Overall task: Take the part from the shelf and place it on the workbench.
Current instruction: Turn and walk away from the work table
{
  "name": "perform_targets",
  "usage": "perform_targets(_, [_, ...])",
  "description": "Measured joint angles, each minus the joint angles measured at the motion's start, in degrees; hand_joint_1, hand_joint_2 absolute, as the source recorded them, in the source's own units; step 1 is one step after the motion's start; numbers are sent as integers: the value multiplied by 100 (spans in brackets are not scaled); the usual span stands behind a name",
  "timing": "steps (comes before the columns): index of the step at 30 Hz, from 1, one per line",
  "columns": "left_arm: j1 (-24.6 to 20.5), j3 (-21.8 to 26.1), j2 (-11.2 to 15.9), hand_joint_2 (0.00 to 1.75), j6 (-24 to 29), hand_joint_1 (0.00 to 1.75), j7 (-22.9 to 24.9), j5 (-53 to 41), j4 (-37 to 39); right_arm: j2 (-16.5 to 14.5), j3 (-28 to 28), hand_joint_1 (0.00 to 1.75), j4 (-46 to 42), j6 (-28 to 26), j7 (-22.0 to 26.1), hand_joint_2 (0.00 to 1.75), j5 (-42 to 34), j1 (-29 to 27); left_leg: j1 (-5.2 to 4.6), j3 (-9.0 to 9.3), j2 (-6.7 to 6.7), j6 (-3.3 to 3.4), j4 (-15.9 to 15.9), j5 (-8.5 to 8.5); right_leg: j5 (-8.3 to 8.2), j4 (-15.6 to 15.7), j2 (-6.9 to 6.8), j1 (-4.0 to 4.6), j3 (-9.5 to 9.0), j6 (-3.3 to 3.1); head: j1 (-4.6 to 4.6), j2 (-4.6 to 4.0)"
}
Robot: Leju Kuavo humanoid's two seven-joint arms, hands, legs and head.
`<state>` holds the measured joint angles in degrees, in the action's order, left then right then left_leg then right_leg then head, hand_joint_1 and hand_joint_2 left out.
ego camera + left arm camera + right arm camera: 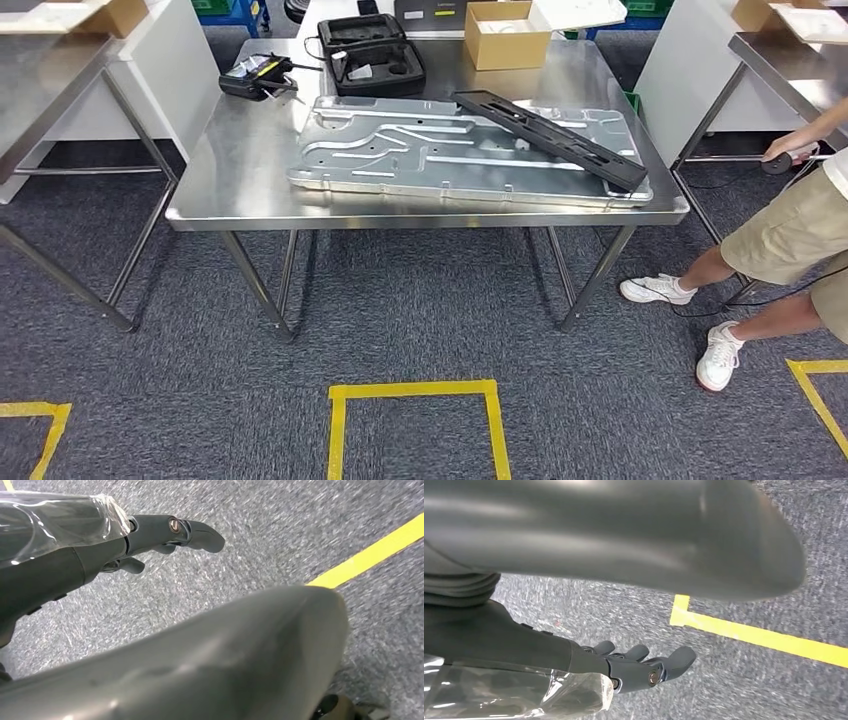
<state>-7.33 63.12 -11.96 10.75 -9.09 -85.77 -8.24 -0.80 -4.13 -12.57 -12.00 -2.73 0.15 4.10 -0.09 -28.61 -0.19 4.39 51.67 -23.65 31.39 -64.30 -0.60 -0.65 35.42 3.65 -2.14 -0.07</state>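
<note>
The left hand (165,535) hangs over grey carpet (280,535), fingers loosely apart, holding nothing. The right hand (644,665) does likewise near a yellow floor line (764,637). Ahead at twelve o'clock, the long black part (552,138) lies slantwise on a metal sheet (420,155) on the steel workbench (240,160). A person (790,240) stands at two o'clock.

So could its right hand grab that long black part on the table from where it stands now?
Probably not yet. The right hand hangs empty over the carpet, and the long black part lies toward the front of the steel workbench, with open floor between.
</note>
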Motion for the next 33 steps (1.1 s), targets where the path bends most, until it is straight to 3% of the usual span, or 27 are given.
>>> perform_targets(1, [3, 1, 0, 0, 0, 0, 0, 0, 0, -1, 0, 0, 2, 0, -7, 0, 0, -1, -11, -50, 0, 8, 4, 34, 195, -406, 1, -1, 139, 9, 0, 0])
perform_targets(2, [8, 2, 0, 0, 0, 0, 0, 0, 0, -1, 0, 0, 4, 0, -13, 0, 0, -3, -19, -95, -2, 8, 9, 65, 280, -635, 1, 0, 190, 11, 0, 0])
perform_targets(3, [12, 3, 0, 0, 1, 0, -1, 0, 0, -1, 0, 0, 8, 0, -17, 0, 0, -5, -25, -130, -4, 3, 13, 92, 245, -614, 2, 0, 116, 7, 0, 0])
perform_targets(4, [14, 4, 0, 0, 1, 0, -1, 0, 0, -1, 0, 0, 11, 0, -21, 0, 1, -5, -26, -155, -9, -6, 19, 115, 106, -324, 4, 0, -92, -1, 0, 0])
perform_targets(6, [14, 4, 0, 0, 3, 0, -5, 0, 0, -1, 0, 0, 15, 0, -24, 0, 2, 4, -34, -190, -20, -40, 43, 149, -226, 632, 26, 6, -678, -30, 0, 0])
perform_targets(7, [10, 4, 0, 0, 4, 0, -9, 0, 0, -1, 0, 0, 16, 0, -24, 0, 2, 11, -43, -211, -22, -66, 60, 166, -335, 1008, 41, 16, -881, -59, 2, 0])
perform_targets(8, [6, 5, 0, 0, 5, 0, -14, 0, 0, -1, 0, 0, 17, -1, -24, 0, 2, 16, -51, -231, -22, -96, 75, 184, -383, 1214, 55, 27, -980, -88, 4, 0])
perform_targets(11, [5, 7, 1, 0, 9, 0, -22, 0, 0, -9, 0, 0, 26, -1, -26, 0, 2, 11, -42, -291, -21, -193, 112, 221, -447, 1255, 51, 41, -934, -197, 7, 0])
perform_targets(13, [12, 7, 3, 0, 9, 0, -22, 0, 0, -20, 0, 0, 31, -1, -25, 0, 2, 14, -18, -427, -17, -264, 412, -23, -523, 1267, 28, 27, -874, -283, 12, 0])
perform_targets(16, [14, 7, 4, 0, 9, 0, -22, 0, 0, -23, 0, 0, 33, -2, -24, 0, 10, 19, 27, -876, -11, -365, 1632, -745, -620, 1264, -3, 33, -749, -338, 15, 0])
perform_targets(17, [19, 8, 4, 0, 8, 0, -22, 0, 0, -23, 0, 0, 36, -2, -24, 0, 15, 18, 34, -952, -10, -383, 1918, -864, -648, 1259, -10, 38, -707, -337, 15, 0])
perform_targets(18, [25, 8, 4, 0, 8, 0, -22, 0, 0, -24, 0, 0, 37, -2, -24, 0, 19, 18, 39, -909, -10, -388, 1968, -871, -674, 1254, -14, 41, -670, -332, 15, 0])
perform_targets(19, [30, 9, 5, 0, 7, 0, -22, 1, 0, -25, 0, 0, 39, -2, -24, 0, 22, 18, 41, -733, -10, -384, 1745, -772, -699, 1251, -15, 43, -638, -322, 15, 0])
perform_targets(22, [11, 9, 10, 0, 7, 0, -22, 2, 0, -26, 0, 0, 40, -2, -25, 0, 37, 20, 26, 103, -6, -310, 348, -341, -760, 1238, -17, 58, -580, -271, 13, 0])
perform_targets(24, [-3, 9, 13, 0, 4, 0, -22, 2, 0, -27, 0, 0, 40, -2, -26, 0, 43, 23, 2, 277, -8, -241, -33, -263, -805, 1227, -21, 74, -540, -215, 8, 0])
perform_targets(26, [9, 10, 13, 0, 1, 0, -20, 2, 0, -28, 0, 0, 43, -3, -26, 0, 45, 25, 0, 226, -8, -169, -31, -207, -835, 1211, -18, 69, -496, -154, 6, 0])
perform_targets(28, [13, 11, 13, 0, 0, 0, -18, 2, 0, -31, 1, 0, 48, -4, -26, 0, 48, 22, 13, 164, 0, -83, -43, -132, -636, 984, 1, 51, -380, -98, 3, 0])
perform_targets(31, [4, 11, 13, 0, 0, 0, -17, 2, 0, -36, 2, 0, 51, -4, -27, 0, 52, 19, 4, 31, 6, -18, -45, -27, 101, -196, 18, 25, 78, -39, -7, 0])
perform_targets(32, [6, 12, 13, 0, 0, 0, -16, 2, 0, -36, 2, 0, 52, -4, -28, 0, 54, 16, -3, -13, 6, -18, -40, 4, 249, -535, 19, 21, 185, -27, -7, 0])
perform_targets(33, [9, 13, 13, 0, 0, 0, -16, 3, 0, -36, 2, 0, 52, -4, -30, 0, 57, 13, -5, -55, 5, -23, -34, 33, 281, -659, 19, 18, 185, -21, -7, 0])
